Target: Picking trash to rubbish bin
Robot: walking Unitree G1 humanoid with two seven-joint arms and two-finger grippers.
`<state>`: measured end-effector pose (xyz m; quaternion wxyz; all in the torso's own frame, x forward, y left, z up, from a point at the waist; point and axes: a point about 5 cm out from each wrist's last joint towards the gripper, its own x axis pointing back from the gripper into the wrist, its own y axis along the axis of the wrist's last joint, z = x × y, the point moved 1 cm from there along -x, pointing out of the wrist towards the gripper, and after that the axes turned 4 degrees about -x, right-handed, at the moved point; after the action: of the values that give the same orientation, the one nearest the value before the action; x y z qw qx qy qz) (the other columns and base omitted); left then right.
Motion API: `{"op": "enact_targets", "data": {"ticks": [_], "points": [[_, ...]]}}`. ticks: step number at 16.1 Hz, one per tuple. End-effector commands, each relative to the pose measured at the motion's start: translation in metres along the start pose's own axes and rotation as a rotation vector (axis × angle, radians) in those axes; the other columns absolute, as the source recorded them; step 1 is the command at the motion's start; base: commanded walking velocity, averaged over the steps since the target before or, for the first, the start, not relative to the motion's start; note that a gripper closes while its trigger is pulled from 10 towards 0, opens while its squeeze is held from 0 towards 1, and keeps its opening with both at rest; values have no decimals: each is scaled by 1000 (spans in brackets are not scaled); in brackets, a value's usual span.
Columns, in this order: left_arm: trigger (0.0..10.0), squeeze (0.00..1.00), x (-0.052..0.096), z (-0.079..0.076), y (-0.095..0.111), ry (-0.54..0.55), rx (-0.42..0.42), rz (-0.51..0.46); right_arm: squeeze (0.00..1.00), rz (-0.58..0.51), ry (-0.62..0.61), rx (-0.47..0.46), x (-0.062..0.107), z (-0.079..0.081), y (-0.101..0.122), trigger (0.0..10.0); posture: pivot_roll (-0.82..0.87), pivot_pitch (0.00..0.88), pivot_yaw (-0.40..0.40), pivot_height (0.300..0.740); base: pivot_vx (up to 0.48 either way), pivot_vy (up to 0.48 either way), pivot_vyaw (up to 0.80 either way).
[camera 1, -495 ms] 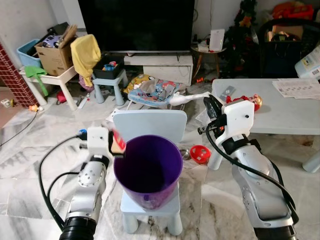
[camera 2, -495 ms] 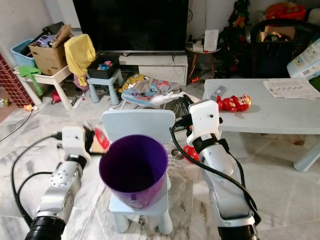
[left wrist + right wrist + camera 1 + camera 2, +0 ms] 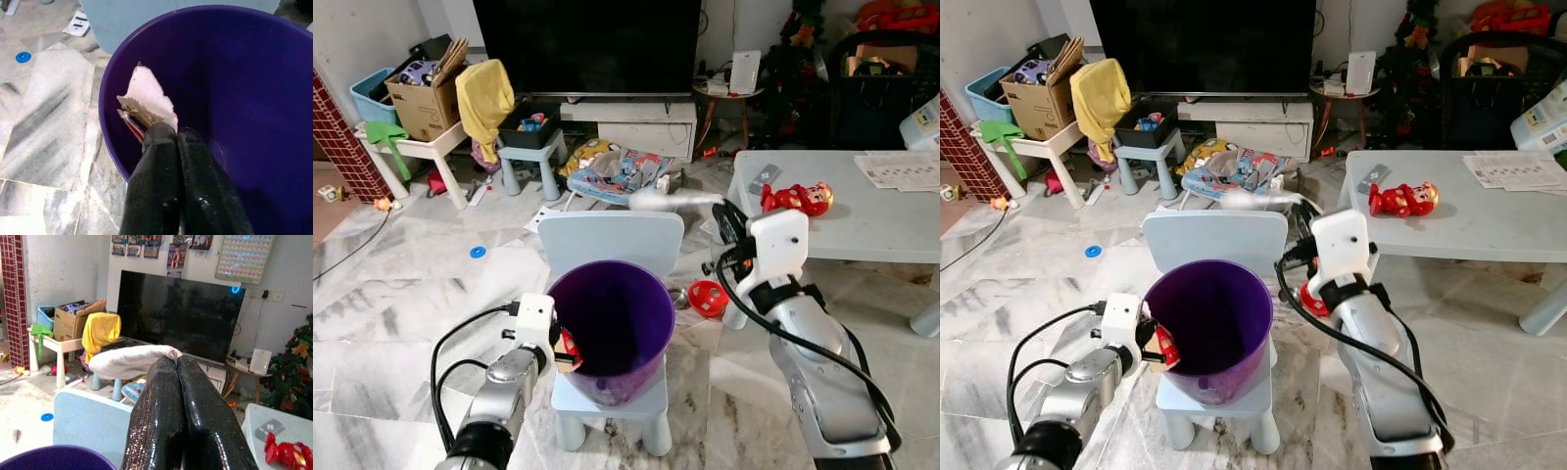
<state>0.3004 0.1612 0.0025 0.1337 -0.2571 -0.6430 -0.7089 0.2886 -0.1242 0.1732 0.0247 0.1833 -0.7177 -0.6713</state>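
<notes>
Wrapper scrap [image 3: 146, 100], light and limp, is pinched by left tool [image 3: 168, 134] at purple bin [image 3: 636, 323] rim; right tool [image 3: 178, 363] grips white tissue [image 3: 129, 361].

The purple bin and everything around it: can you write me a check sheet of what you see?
Surface: small blue chair on a marble floor.
Job's things: purple bin on the chair seat; red-and-white wrapper at the bin's rim; white tissue.
Clutter: red toy on the grey table; cardboard box; yellow cloth.
End effectors: left end effector shut on the wrapper; right end effector shut on the tissue.
Cables: black, along both arms.
Surroundings: television.
</notes>
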Motion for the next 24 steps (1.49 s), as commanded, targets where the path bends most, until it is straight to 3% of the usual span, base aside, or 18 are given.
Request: {"op": "enact_targets", "data": {"ticks": [1, 4, 6, 7, 9, 10, 12, 15, 17, 18, 19, 20, 22, 24], "points": [[10000, 1000, -1, 4, 4, 12, 3, -13, 0, -11, 9, 12, 0, 0, 2, 10000, -157, 0, 27, 740, 0, 0, 0], [10000, 1000, -1, 6, 2, 12, 12, -26, 0, 5, 24, 3, 0, 4, -1, 10000, -150, 0, 28, 740, 0, 0, 0], [10000, 1000, 3, 11, 10, 31, -35, -109, 0, 12, 35, -2, 1, 7, -3, 10000, -144, 0, 27, 740, 0, 0, 0], [10000, 1000, 13, 17, 26, 74, -77, -227, 0, 14, 43, -10, 1, 9, -4, 10000, -124, 0, 23, 740, 0, 0, 0], [10000, 1000, 27, 18, 39, 80, -130, -342, 0, 22, 61, -26, -2, 13, -7, 10000, -104, 0, 20, 740, 0, 0, 0], [10000, 1000, 48, 19, 49, 104, -202, -453, 0, 39, 115, -49, -9, 23, -14, 10000, -76, 0, 16, 740, 0, 0, 0], [10000, 1000, 68, 21, 49, 117, -218, -513, 0, 54, 163, -69, -17, 33, -21, 10000, -50, 0, 13, 740, 0, 0, 0], [10000, 1000, 96, 19, 24, 125, -222, -485, 0, 180, 252, -159, -35, 57, -56, 10000, -6, 0, 1, 740, 0, 0, 0], [10000, 984, 101, 17, 18, 126, -223, -460, 0, 273, 332, -183, -37, 74, -76, 10000, 6, 0, -1, 740, 0, 0, 0], [10000, 769, 102, 16, 16, 127, -217, -452, 0, 309, 373, -176, -36, 82, -84, 10000, 15, 0, -3, 740, 0, 0, 0], [10000, 0, 102, 16, 14, 124, -214, -434, 0, 358, 432, -164, -33, 93, -94, 10000, 18, 0, -3, 740, 0, 0, 0], [10000, 0, 102, 15, 10, 111, -203, -415, 0, 417, 491, -100, -29, 103, -107, 10000, 29, 0, -3, 740, 0, 0, 0], [10000, 0, 99, 17, 4, 98, -192, -380, 0, 445, 503, -83, -28, 105, -113, 10000, 31, 0, -2, 740, 0, 0, 0], [10000, 0, 93, 21, -4, 91, -186, -345, 0, 558, 532, -45, -23, 105, -128, 10000, 25, 0, 4, 740, 0, 0, 0]]}}
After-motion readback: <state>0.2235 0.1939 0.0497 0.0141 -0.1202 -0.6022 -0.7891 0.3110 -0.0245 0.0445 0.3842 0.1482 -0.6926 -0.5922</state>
